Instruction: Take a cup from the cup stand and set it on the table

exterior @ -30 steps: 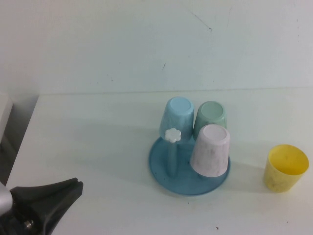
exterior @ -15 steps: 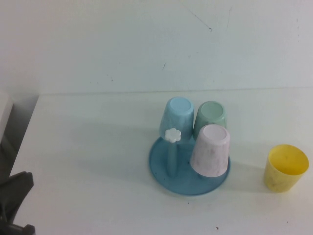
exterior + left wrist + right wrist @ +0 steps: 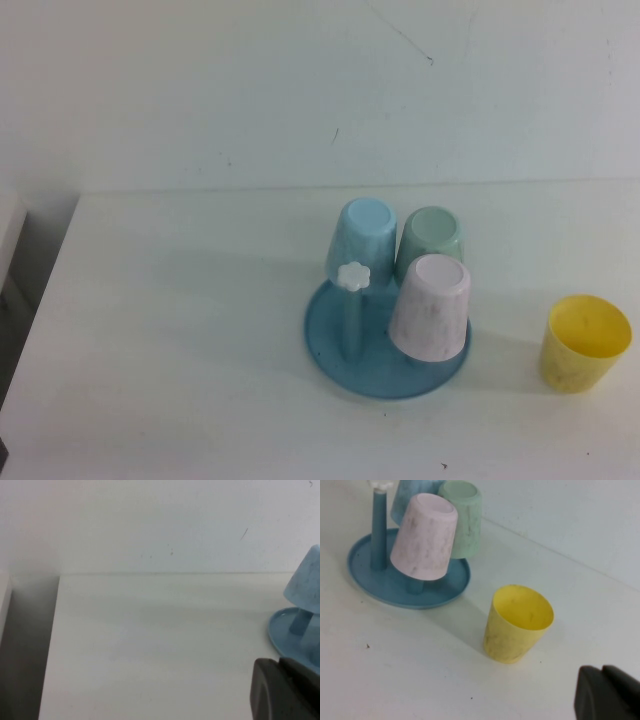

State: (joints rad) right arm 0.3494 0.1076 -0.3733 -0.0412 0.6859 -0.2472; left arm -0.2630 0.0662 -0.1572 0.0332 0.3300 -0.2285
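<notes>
Both end effectors [image 3: 285, 690] [image 3: 607, 695] (wrist views only) are empty.

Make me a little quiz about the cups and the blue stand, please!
1. True or false: the yellow cup stands upright on the table, apart from the cup stand.
2. How many cups hang upside down on the stand?
A. one
B. three
C. five
3. Fill in: one peg is bare and shows its white ____ cap.

Key:
1. True. It sits mouth up, to the right of the stand.
2. B: the light blue cup, the pale green cup and the pale pink cup.
3. Flower.

Neither gripper shows in the high view; only a dark piece of the left gripper and right gripper shows in each wrist view.
</notes>
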